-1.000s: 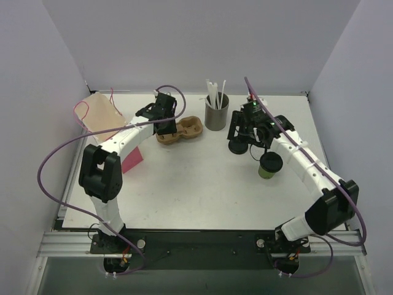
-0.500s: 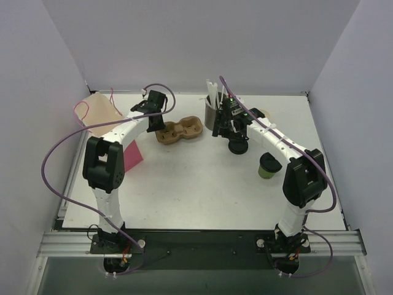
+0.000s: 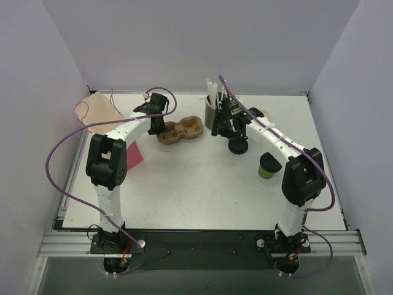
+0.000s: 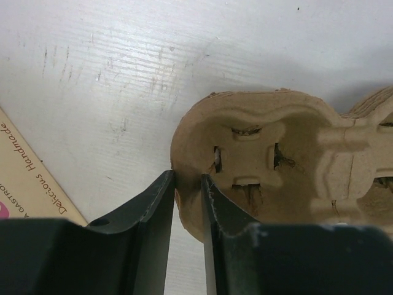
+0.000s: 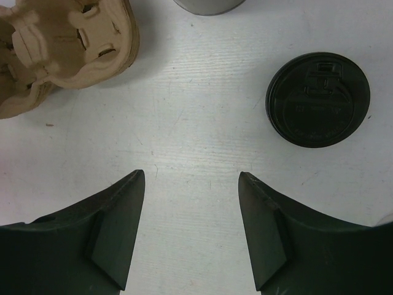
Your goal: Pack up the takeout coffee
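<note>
The right gripper (image 5: 190, 177), fingers spread and empty, hovers over the tabletop (image 5: 196, 123). The black lid (image 5: 318, 99) lies flat ahead to its right, the green cup (image 3: 268, 166) beside that arm. The left gripper (image 4: 187, 184) pinches the cardboard carrier (image 4: 258, 166) by its rim.

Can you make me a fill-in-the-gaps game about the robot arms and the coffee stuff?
The left gripper's jaws pinch the rim of the cup carrier, which has ___ cup pockets. The right gripper's jaws are ___ and hold nothing. The round lid is coloured ___. The green cup with the dark top stands on the ___ arm's side.
Missing words: two; open; black; right.
</note>
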Tool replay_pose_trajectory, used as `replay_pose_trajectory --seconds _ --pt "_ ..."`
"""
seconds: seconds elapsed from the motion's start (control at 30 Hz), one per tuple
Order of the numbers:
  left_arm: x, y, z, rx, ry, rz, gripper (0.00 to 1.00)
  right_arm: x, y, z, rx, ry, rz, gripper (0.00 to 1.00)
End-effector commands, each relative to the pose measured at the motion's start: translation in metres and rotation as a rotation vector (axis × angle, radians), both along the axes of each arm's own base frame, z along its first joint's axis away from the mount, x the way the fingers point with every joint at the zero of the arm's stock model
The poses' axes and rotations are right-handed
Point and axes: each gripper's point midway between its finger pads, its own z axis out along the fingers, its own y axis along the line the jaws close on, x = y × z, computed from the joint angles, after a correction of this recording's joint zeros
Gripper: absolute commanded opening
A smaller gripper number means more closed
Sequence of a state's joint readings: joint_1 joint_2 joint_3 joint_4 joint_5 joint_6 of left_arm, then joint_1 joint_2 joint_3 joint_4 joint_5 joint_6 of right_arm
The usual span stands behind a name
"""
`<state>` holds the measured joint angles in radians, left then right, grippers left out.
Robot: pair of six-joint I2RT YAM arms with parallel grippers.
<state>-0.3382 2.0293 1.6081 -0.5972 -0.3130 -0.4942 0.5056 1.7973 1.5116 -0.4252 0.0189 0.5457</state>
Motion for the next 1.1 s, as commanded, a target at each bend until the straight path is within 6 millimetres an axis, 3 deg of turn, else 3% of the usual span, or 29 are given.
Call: replay_pose_trajectory --seconds 0.0,0.23,0.43,0.83,1.07 --pt "0.011 -0.005 0.013 -0.046 -0.048 0.004 0.29 0.006 0.004 0.005 0.001 -0.016 0.008 0.57" --pt "0.007 -0.007 0.020 -0.056 -0.055 -0.015 0.17 0.005 0.005 0.002 0.002 -0.007 0.012 0.57" --pt "0.003 -0.016 0.031 -0.093 -0.056 -0.084 0.00 0.006 0.007 -0.003 -0.002 0.003 0.018 0.57" --pt "-0.035 -0.021 0.052 -0.140 -0.045 -0.205 0.00 0.010 0.010 -0.009 -0.013 0.010 0.033 0.57" --pt "-0.045 -0.024 0.055 -0.172 -0.042 -0.221 0.00 0.012 0.028 -0.017 -0.017 0.018 0.062 0.55"
